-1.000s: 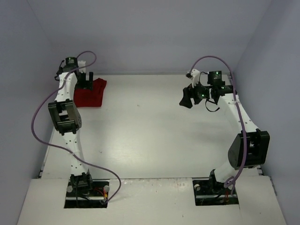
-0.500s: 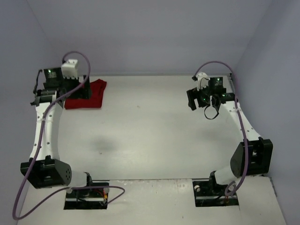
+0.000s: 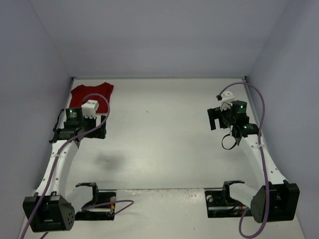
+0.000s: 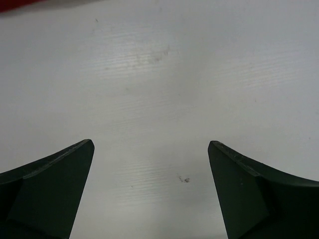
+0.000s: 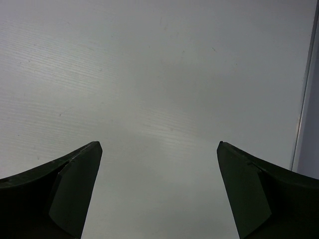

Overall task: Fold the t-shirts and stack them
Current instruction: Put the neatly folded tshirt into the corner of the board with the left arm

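Dark red cloth marks the far left corner of the white surface (image 3: pixel 159 139): the t-shirt (image 3: pixel 91 94) lies there as a compact, roughly square bundle, close to the back wall (image 3: pixel 159 45) and the left wall. It lies apart from both arms. The left arm (image 3: pixel 57 164) reaches up the left side, and the left fingers (image 4: pixel 50 194) hang over bare surface just on the near side of the shirt. In the left wrist view the two dark fingers stand wide apart and hold nothing. Only white surface with a few faint scuffs shows between them, and a thin red strip of the shirt shows at the top left edge of that view. The right arm (image 3: pixel 264 164) stands along the right side, and the right fingers (image 5: pixel 65 194) are over bare surface near the right wall, well apart from the shirt. In the right wrist view they are likewise spread wide, with plain white surface between them and the foot of the right wall (image 5: pixel 309 99) along the right edge. A purple cable (image 3: pixel 97 99) loops over the left wrist, and another runs down the right arm.
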